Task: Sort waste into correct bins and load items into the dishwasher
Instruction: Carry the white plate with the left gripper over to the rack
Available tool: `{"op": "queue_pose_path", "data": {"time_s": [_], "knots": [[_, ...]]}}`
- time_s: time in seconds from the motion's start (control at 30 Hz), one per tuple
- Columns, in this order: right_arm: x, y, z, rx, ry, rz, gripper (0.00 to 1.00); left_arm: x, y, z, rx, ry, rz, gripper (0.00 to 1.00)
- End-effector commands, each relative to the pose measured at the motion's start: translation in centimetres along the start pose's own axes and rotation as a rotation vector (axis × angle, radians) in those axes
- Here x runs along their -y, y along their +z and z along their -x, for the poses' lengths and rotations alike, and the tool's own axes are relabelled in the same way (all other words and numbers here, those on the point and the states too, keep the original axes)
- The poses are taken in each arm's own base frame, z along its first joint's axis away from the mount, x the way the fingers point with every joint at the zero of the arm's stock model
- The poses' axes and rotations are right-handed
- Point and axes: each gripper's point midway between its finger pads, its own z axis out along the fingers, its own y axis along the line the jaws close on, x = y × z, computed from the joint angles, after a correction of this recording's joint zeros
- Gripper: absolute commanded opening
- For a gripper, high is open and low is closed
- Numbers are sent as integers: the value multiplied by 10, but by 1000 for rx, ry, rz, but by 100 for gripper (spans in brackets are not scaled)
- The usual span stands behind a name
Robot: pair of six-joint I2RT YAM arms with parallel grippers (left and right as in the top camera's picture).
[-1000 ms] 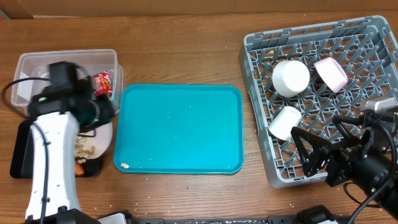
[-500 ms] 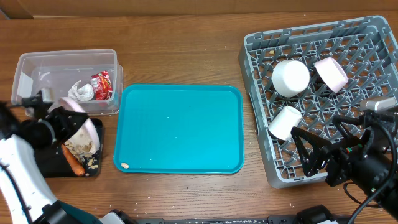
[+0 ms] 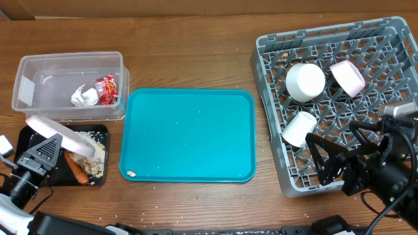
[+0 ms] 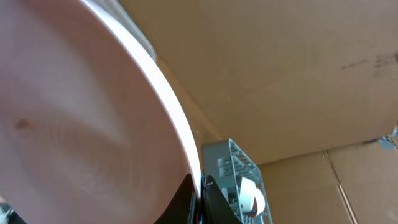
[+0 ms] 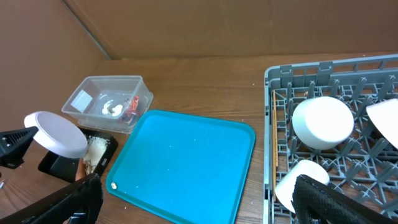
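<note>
The grey dish rack [image 3: 264, 85] took up the right side of the table [image 3: 196, 52], holding two bowls [image 3: 305, 80] and a cup [image 3: 299, 128]; the teal tray [image 3: 189, 134] lay mid-table. The clear tub [image 3: 39, 72] at the far left corner held the wrapper [image 3: 108, 89] and tissue [image 3: 85, 96]. Over the black tray [image 3: 55, 177] at the near left corner, the left gripper [image 3: 47, 147] pinched the pink plate [image 3: 52, 130] by its rim. The plate was tilted steeply, we judged to shed scraps [image 3: 88, 147] beside the carrot [image 3: 77, 168]. The right gripper [image 3: 320, 162] hung over the rack's near edge, jaws wide and empty, probably awaiting the plate.
</note>
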Motion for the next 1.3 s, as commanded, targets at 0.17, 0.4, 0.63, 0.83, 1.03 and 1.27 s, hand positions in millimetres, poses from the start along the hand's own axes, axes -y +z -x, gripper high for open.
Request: {"op": "queue_pose_path", "data": {"time_s": [0.17, 0.4, 0.63, 0.83, 1.03, 1.27], "knots": [[-2, -2, 2, 12, -8, 5, 100, 40, 38, -25, -184, 213, -68, 4], [-2, -2, 2, 12, -8, 5, 100, 116, 111, -85, -555, 510, -125, 4], [-2, -2, 2, 12, -8, 5, 100, 250, 212, -157, -603, 549, -479, 4], [-2, -2, 2, 12, -8, 5, 100, 322, 266, -228, -509, 460, -603, 4], [-2, -2, 2, 12, -8, 5, 100, 326, 308, -307, -522, 248, -562, 4], [-2, -2, 2, 12, -8, 5, 100, 297, 338, -344, -530, 112, -445, 4]]}}
